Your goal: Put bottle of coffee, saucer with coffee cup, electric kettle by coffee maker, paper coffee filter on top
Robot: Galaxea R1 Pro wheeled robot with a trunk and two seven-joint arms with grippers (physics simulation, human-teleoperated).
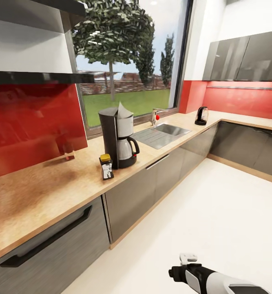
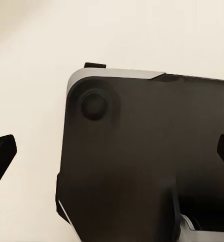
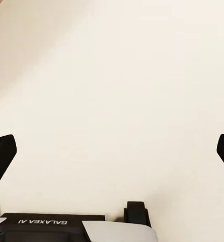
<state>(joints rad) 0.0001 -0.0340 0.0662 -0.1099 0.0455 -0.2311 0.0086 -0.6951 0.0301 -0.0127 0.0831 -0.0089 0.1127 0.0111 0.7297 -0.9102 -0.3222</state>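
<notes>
The coffee maker (image 1: 118,141) stands on the kitchen countertop (image 1: 38,196) in front of the window. A white paper coffee filter (image 1: 123,111) sticks up from its top. The bottle of coffee (image 1: 106,166) stands on the counter just in front of the machine, at its left. The electric kettle (image 1: 201,116) sits far along the counter, beyond the sink. The kitchen shelf (image 1: 38,76) runs above the red backsplash. The saucer and coffee cup are out of view. My left gripper (image 2: 114,154) hangs open over my own dark base. My right gripper (image 3: 112,154) is open above pale floor.
A steel sink (image 1: 164,132) with a faucet (image 1: 154,116) lies between coffee maker and kettle. A small glassy object (image 1: 68,152) stands by the backsplash. Dark cabinet fronts (image 1: 144,192) run under the counter, which turns a corner at far right. My right arm (image 1: 217,279) is low over white floor.
</notes>
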